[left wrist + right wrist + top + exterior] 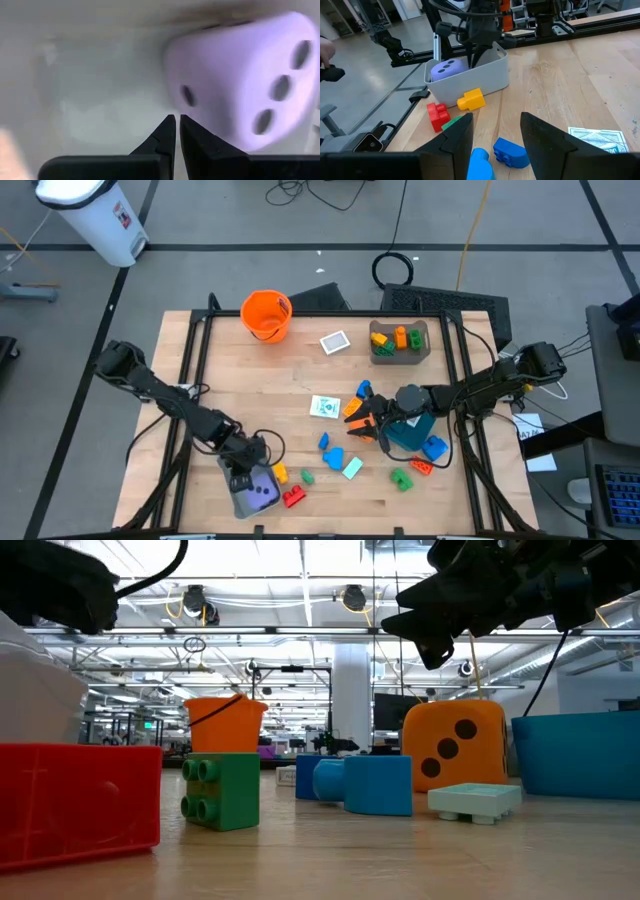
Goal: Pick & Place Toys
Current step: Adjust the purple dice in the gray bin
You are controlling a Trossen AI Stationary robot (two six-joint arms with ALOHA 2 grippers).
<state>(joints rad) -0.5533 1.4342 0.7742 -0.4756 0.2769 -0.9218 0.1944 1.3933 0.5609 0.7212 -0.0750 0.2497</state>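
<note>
Left hand down in the grey bin, right hand waiting over the loose toys

The left hand [175,131], fingers pressed together and holding nothing, sits inside the grey bin [485,75] just beside the purple die [250,75], apparently dropped there for sorting. The right hand [496,131] hovers spread and empty, a blue block [511,152] between its fingers below, likely the next pick on the worktop [300,380].

Robotics lab or industrial test hall, pale wooden worktable [300,380] framed by black metal rails [190,370], grey concrete floor [220,220] marked with dark tape lines, loose black cables [395,268], high ceiling with strip lights [300,560], white column [352,690], distant workstations.
</note>
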